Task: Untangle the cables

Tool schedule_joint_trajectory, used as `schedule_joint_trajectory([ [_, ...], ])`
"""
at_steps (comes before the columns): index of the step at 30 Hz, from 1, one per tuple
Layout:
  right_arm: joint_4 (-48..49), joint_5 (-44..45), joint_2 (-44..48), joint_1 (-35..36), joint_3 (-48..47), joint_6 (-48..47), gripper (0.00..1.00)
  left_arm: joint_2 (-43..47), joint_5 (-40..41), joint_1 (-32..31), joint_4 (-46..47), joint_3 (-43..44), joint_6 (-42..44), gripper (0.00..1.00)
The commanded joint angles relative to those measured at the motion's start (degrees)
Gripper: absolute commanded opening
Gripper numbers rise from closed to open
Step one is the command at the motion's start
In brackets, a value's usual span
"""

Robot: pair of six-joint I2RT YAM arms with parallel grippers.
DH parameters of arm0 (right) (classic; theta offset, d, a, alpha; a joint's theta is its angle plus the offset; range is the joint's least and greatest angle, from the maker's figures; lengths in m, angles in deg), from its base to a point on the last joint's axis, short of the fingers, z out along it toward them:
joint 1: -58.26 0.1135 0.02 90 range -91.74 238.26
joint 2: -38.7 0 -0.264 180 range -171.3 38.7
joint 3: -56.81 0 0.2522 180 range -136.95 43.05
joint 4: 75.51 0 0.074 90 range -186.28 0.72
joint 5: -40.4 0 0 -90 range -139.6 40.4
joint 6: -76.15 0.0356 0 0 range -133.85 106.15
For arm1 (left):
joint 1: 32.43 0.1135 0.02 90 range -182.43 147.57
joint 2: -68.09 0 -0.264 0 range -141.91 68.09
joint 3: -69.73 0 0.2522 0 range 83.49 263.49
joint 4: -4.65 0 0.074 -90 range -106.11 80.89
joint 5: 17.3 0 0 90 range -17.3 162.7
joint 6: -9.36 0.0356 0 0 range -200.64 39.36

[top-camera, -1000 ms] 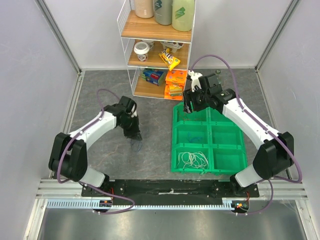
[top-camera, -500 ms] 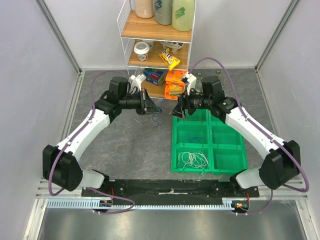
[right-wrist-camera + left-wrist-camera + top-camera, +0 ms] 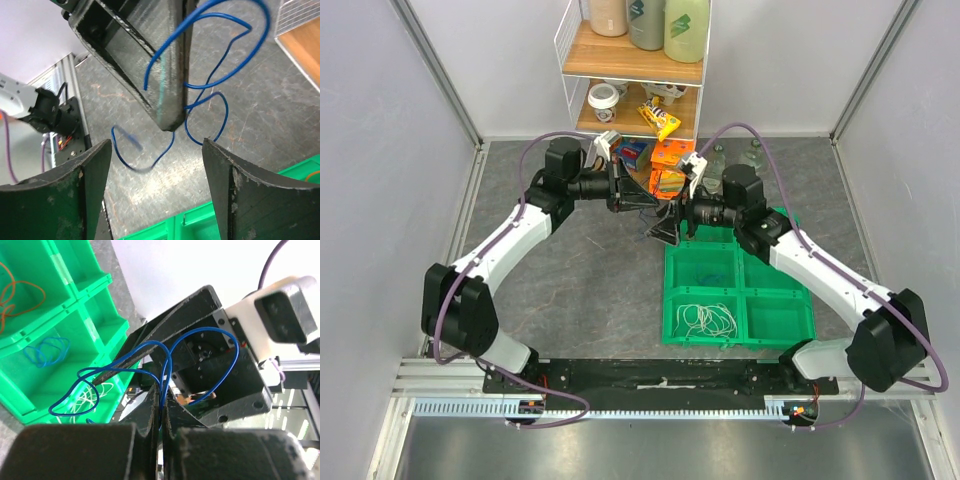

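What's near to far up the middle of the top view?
Near to far: black base bar → white cable → right gripper → shelf. The left gripper, holding the blue cable, overlaps the right one: left out.

blue cable (image 3: 227,111) loop blurred, green tray (image 3: 60,270) cropped at left edge

The surface (image 3: 570,290) is a grey, stone-patterned sheet, scuffed in places. A green compartmented tray (image 3: 669,300) lies flat on its right half, reaching close to the near edge. A white wire shelf unit (image 3: 620,62) with wooden boards stands at the middle of the far edge, just beyond the tray's far-left corner.
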Motion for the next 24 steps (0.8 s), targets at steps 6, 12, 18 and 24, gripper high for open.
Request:
schedule_joint_trajectory([
  [6,7.3,23.7,4.1,3.2,1.8,-0.9,0.86,-4.3,-6.1,1.0,7.8,4.5,-12.4,0.02],
  [12,10.7,25.0,2.7,3.9,2.2,0.0,0.85,-5.8,-8.3,0.8,12.0,4.7,-18.5,0.02],
  [18,11.3,26.7,1.2,5.9,1.7,-0.7,0.85,-7.7,-10.5,0.4,30.7,1.4,-33.5,0.02],
  [24,11.9,29.7,0.8,6.0,2.7,-2.1,0.84,-7.8,-10.5,-0.2,32.2,0.6,-36.4,0.02],
])
